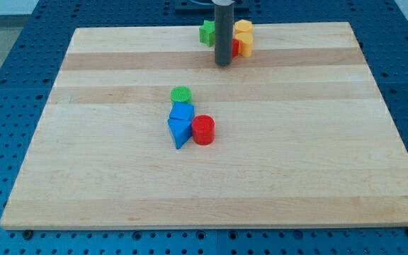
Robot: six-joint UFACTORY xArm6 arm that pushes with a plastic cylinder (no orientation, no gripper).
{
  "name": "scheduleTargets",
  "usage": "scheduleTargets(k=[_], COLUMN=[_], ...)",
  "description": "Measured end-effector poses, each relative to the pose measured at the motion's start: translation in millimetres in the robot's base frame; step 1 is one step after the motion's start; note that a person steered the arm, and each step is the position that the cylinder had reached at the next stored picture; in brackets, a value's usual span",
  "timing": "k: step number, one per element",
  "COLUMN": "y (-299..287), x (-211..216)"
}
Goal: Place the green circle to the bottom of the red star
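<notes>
green circle: the green circle (180, 94) sits a bit left of the board's middle, at the top of a little cluster, touching the blue block just below it
red star: pretty sure that's the red bit (236, 47) peeking out near the view's top edge, mostly hidden behind the rod, so I can't really make out its shape. It's well apart from the green circle
my tip: my tip (223, 65) is down on the board near the view's top, right in front of the top group of blocks and well above the green circle. It's just a plain rod, so no jaws to be spread or pinching anything
top group: a green block (207, 32) pokes out on the rod's left, shape hard to tell, and two yellow blocks (244, 37) are on its right, looking stacked or pressed close together, right next to the red bit
middle cluster: below the green circle there's a blue block (181, 112), then a blue triangle (179, 131) under that, with a red cylinder (203, 130) touching the triangle's right side
in the way: the rod covers most of the red star from this angle
surface: light wooden board (296, 156) with lengthwise grain stripes, lying on a blue table (6, 106) full of small holes
room: only a sliver of pale floor in the view's top corners
</notes>
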State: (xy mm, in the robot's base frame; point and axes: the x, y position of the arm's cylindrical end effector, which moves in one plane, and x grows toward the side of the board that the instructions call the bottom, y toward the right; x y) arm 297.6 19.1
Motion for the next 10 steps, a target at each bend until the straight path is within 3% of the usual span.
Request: scheduleTargets(k=[2, 5, 6, 7, 10], y=[-9.3, -106.0, -112.9, -112.9, -51.7], x=[0.7, 70.9, 98.1, 123.0, 119.1])
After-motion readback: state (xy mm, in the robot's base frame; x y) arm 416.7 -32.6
